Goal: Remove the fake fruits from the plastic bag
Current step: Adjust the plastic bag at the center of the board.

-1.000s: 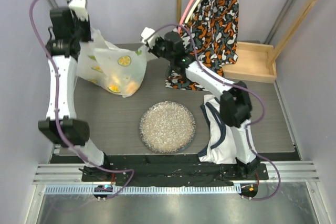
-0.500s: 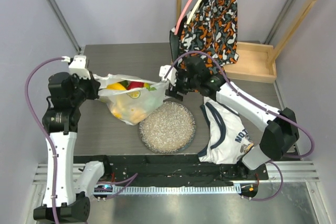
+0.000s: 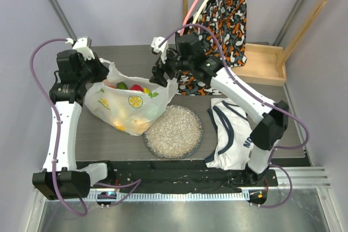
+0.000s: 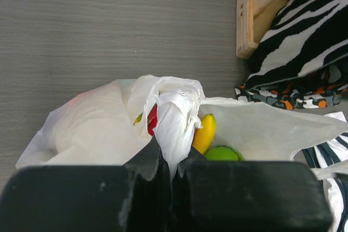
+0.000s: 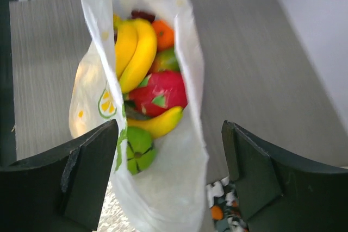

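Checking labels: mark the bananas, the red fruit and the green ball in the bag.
bananas [image 5: 135,50], right wrist view, middle of the bunch.
red fruit [image 5: 160,92], right wrist view, its upper face.
green ball [image 5: 137,155], right wrist view, its centre.

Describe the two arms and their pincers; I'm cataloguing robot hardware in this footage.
The left arm and right arm match: white link shells, black joint housings, a looping purple cable each. The left pincer and right pincer have blocky black fingers.
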